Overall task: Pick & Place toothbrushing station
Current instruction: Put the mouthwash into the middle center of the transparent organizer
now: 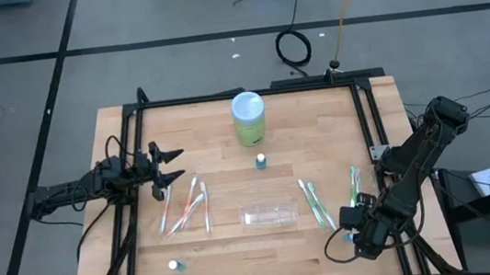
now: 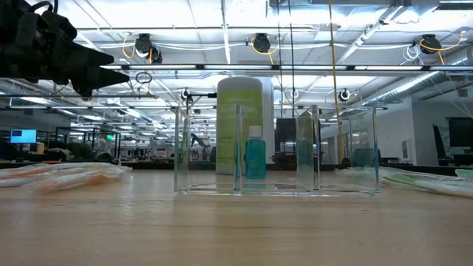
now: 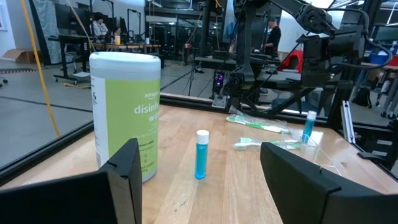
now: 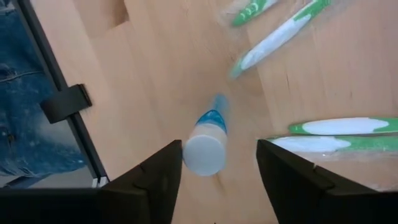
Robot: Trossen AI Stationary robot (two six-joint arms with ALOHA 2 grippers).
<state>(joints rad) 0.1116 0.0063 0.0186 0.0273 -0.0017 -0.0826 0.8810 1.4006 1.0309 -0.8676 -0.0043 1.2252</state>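
Right gripper (image 4: 217, 165) over table's (image 1: 240, 258) near right corner, fingers apart — straddling small blue tube (image 4: 206, 144), not clamped; green toothbrushes (image 4: 283, 34) just beyond; clear organizer (image 1: 268, 215) mid-table; left gripper (image 1: 170, 164) at left edge, fingers wide apart, nothing held; wipes canister (image 1: 248, 119) far centre
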